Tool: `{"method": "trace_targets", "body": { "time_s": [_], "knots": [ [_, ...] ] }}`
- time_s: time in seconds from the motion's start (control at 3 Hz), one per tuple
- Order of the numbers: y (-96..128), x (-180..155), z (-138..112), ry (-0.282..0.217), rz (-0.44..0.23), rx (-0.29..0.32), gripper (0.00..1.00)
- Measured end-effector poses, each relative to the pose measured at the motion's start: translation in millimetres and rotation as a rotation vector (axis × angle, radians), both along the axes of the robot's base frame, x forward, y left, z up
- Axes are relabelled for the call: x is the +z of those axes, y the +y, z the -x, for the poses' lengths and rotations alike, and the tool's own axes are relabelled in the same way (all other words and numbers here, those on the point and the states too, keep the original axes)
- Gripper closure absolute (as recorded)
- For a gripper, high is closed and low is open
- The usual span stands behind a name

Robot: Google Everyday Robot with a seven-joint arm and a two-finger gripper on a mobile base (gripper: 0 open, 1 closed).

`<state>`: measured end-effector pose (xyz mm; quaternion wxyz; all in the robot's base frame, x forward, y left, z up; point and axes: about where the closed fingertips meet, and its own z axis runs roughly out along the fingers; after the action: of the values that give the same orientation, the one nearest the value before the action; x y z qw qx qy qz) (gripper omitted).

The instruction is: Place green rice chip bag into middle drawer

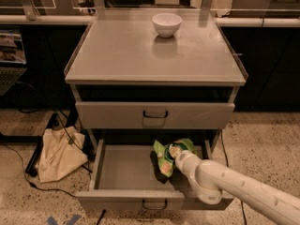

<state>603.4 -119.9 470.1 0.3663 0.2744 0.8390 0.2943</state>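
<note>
— Where is the gripper [177, 153]?
— Inside the open drawer [123, 168], below the counter's [140, 55] front edge and a little right of its middle. It sits at the tip of a white arm [234, 186] that enters from the lower right. It grips the bag.
— And the bag?
— Crumpled in the gripper's hold inside the drawer, in the right half, close to the back wall.
— What else is in view?
— The upper drawer [117, 115] sits closed just under the front edge. A white bowl [167, 24] stands near the counter's back edge, right of centre. A beige tote [58, 153] slumps on the floor beyond the front left corner.
</note>
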Motion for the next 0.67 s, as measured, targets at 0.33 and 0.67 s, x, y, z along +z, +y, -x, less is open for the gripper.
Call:
{"method": "trace_targets", "body": {
  "time_s": [0.33,0.67],
  "knots": [
    [4.9,-25.8,-6.8,0.085,0.009,0.009,0.70],
    [4.9,-25.9,-6.8,0.085,0.009,0.009,0.46]
  ]
}}
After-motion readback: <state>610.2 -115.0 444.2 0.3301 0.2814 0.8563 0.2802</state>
